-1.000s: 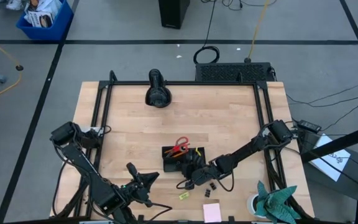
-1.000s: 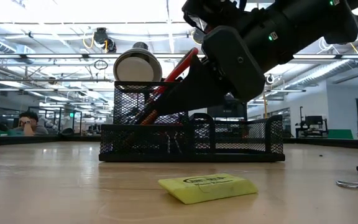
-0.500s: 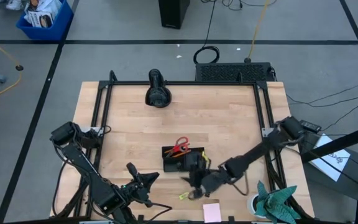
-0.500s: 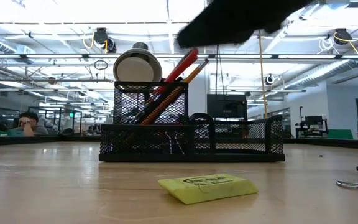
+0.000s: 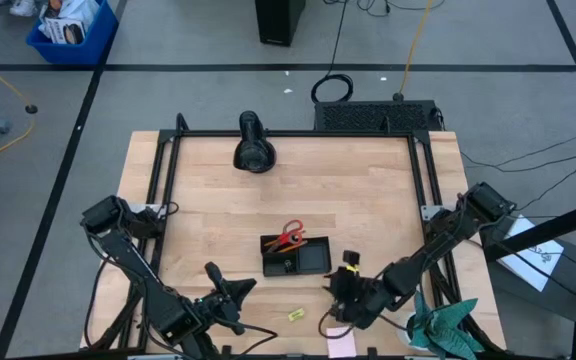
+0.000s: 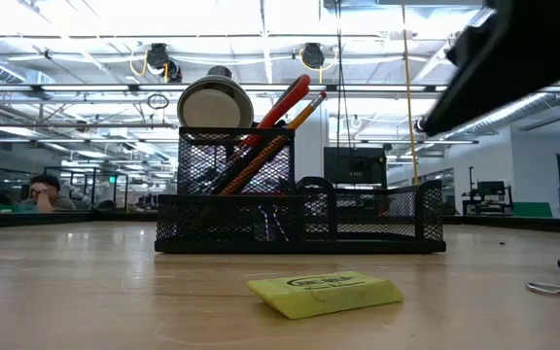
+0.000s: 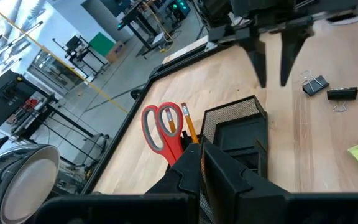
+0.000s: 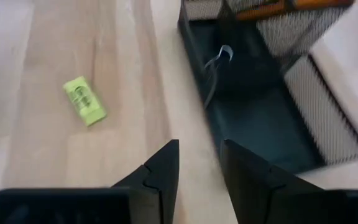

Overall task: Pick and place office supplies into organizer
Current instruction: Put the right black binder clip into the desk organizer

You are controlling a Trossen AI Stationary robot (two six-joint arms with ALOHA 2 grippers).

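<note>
Tabletop (image 5: 368,190): I see the organizer (image 5: 296,254) near the middle, scissors (image 5: 290,235) and pencils standing in its tall cell. Right hand (image 5: 343,292) hovers just beside the organizer's near right corner, fingers parted, holding nothing, touching nothing. Left hand (image 5: 230,297) waits at the near left, closed, empty. Yellow piece (image 5: 294,315) lies flat between the two hands. Binder clips (image 7: 316,84) lie beneath the right hand.
</note>
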